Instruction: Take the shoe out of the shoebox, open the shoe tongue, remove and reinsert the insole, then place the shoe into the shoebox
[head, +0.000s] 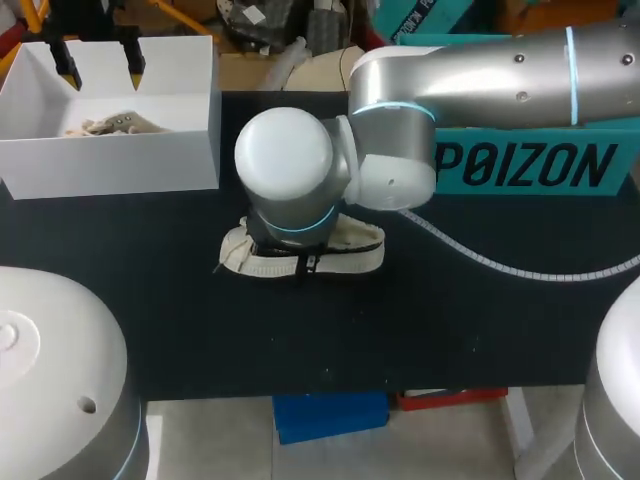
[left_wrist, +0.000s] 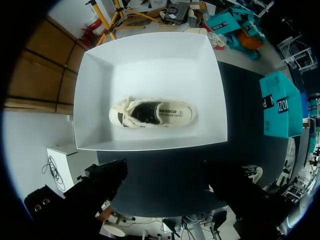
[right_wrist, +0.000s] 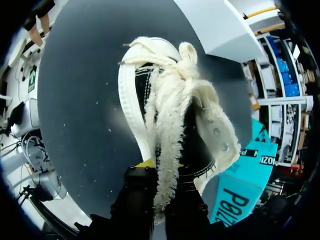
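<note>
A cream shoe (head: 352, 250) sits upright on the black table (head: 450, 330), mostly hidden under my right wrist (head: 290, 165). In the right wrist view my right gripper (right_wrist: 160, 175) is shut on the frayed cream tongue (right_wrist: 172, 100) of this shoe (right_wrist: 132, 95), which runs between its fingers. The white shoebox (head: 110, 165) stands at the back left with a second cream shoe (head: 115, 124) lying inside. My left gripper (head: 100, 68) hangs above the box, open and holding nothing. From the left wrist view I look straight down on the box (left_wrist: 150, 55) and its shoe (left_wrist: 152, 112).
A teal box (head: 520, 160) stands at the back right, behind my right arm. A white coiled cable (head: 500, 265) trails across the table on the right. Bare black table lies in front of the shoe.
</note>
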